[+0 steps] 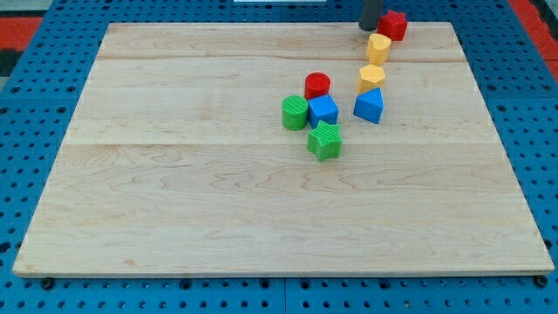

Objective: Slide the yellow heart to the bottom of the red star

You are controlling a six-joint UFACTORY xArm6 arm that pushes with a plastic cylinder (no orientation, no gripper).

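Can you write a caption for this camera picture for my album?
My tip touches the red star at the board's top edge, with the yellow heart just below it.

one view | high front, angled down | whole board

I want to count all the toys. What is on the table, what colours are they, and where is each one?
Star block: 1, red, at the view's top edge, right of centre.
Yellow blocks: 2, one just below-left of the star, one lower down; which is the heart, I cannot tell.
Round block: 1, red, near the middle.
Blue blocks: 2, one in the cluster, one to its right.
Green blocks: 2, a round one left of the blue one, a star-like one below.
Wooden board: 1, pale, under everything.
Blue pegboard: 1, around the board.
My tip: 1, dark, beside the star's left.
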